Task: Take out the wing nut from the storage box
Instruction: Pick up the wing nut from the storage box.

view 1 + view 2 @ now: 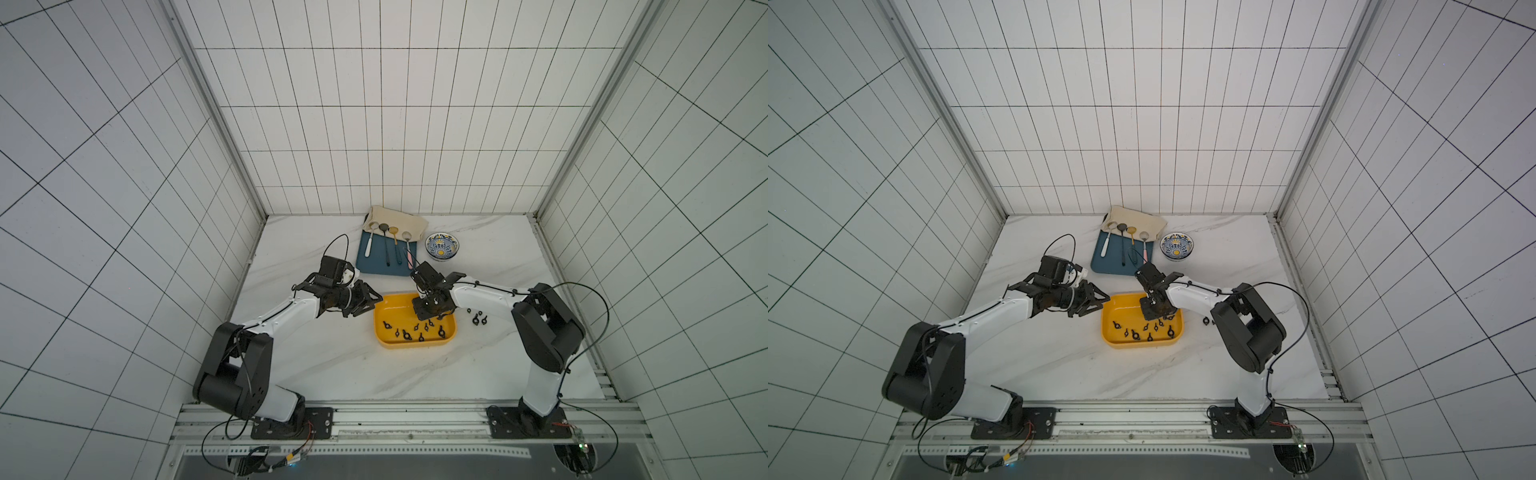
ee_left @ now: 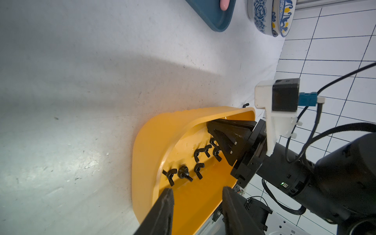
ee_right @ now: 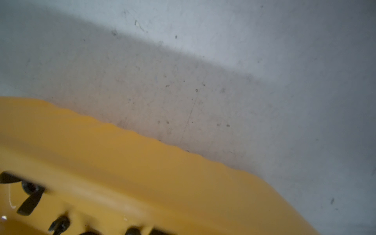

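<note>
Right hand (image 2: 211,125) pressed together low in storage box (image 2: 146,152) among wing nuts (image 2: 184,173); grip unconfirmed. Risk: lifts empty, or nut slips.

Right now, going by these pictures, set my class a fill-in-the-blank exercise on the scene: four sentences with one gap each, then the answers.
The right gripper reaches into the ___ box.
The wing nuts inside it are ___.
The left gripper is ___.
The spoons lie on the ___ tray.
Missing words: yellow; black; open; blue.
</note>
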Tool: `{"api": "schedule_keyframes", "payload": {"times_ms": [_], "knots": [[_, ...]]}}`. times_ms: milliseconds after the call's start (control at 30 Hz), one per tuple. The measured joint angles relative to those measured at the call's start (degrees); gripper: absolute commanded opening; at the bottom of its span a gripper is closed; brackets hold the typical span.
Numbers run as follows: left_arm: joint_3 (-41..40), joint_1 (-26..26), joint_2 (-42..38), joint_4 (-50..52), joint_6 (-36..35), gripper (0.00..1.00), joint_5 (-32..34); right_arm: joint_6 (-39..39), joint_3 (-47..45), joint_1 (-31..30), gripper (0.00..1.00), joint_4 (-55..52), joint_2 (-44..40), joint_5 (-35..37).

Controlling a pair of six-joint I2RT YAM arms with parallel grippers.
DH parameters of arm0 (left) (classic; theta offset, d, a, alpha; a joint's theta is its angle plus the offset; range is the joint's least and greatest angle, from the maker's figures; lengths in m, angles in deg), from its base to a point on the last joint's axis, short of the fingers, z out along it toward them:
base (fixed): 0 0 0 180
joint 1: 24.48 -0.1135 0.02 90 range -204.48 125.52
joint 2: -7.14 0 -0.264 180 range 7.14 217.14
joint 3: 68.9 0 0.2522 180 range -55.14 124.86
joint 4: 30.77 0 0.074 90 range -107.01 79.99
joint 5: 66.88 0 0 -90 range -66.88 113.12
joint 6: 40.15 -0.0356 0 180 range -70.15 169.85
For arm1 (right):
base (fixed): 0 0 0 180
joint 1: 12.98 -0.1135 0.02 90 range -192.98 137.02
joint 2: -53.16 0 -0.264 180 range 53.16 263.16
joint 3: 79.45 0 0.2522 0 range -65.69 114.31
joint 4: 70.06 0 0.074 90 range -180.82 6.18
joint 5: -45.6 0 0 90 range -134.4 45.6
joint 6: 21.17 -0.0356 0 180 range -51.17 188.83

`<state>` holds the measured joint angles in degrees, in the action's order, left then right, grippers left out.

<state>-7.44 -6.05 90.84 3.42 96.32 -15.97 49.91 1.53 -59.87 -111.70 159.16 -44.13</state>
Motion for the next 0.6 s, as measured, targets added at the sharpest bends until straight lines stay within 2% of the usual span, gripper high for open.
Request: {"api": "schedule_keyframes", "payload": {"times_ms": [367,600], "knots": [[-0.07,0.00,-0.07,0.00,0.02,0.43,0.00,-0.28,0.00,0.00,0.00,-0.02,-0.35,1.44],[0.13,1.84,-0.07,0.04,0.22,0.43,0.07,-1.51,0.00,0.00,0.00,-0.24,-5.79,3.76]]}}
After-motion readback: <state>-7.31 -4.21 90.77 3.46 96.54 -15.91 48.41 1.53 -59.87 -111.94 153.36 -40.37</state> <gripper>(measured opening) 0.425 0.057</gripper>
